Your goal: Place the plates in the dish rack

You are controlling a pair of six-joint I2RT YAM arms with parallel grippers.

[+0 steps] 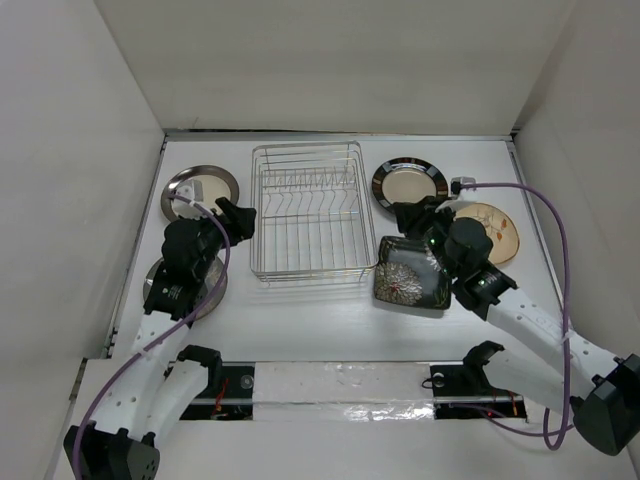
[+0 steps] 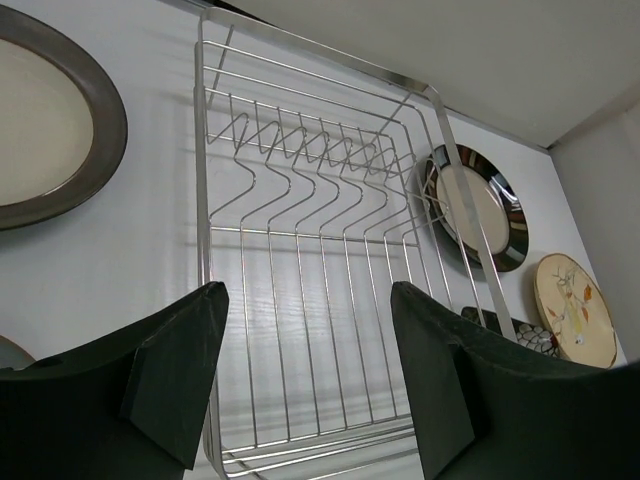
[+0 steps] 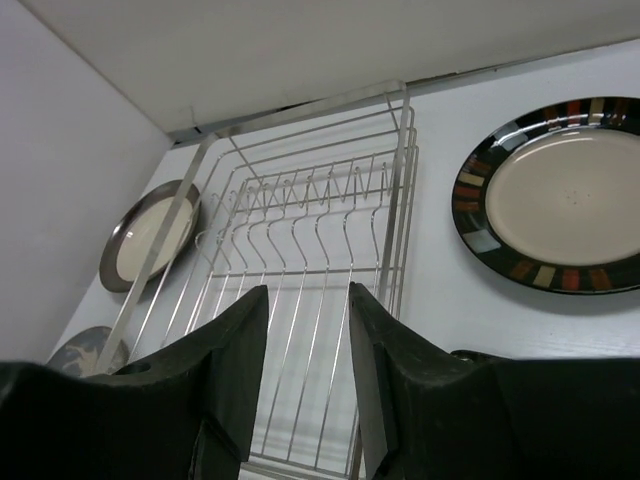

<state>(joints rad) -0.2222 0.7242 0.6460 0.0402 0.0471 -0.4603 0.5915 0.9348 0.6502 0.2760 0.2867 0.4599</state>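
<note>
Top external view is showing the dish rack (image 1: 306,215) sitting on the counter (image 1: 320,320); left hand (image 1: 238,214) is hovering wide-spread beside it; right hand (image 1: 408,216), fingers narrowly parted, is hovering by the black square plate (image 1: 410,275).

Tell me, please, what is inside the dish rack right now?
Nothing is inside the dish rack: only its own upright prongs and the white table through the wires. The overhead view shows its whole interior, so nothing is hidden.

Silver wire dish rack (image 1: 306,213) sits centre-back on the tabletop; grey-rimmed cream plate (image 1: 200,185) and speckled brown plate (image 1: 214,290) lie to its left, dark-rimmed cream plate (image 1: 410,182), floral cream plate (image 1: 492,230) and black square plate (image 1: 408,272) to its right
</note>
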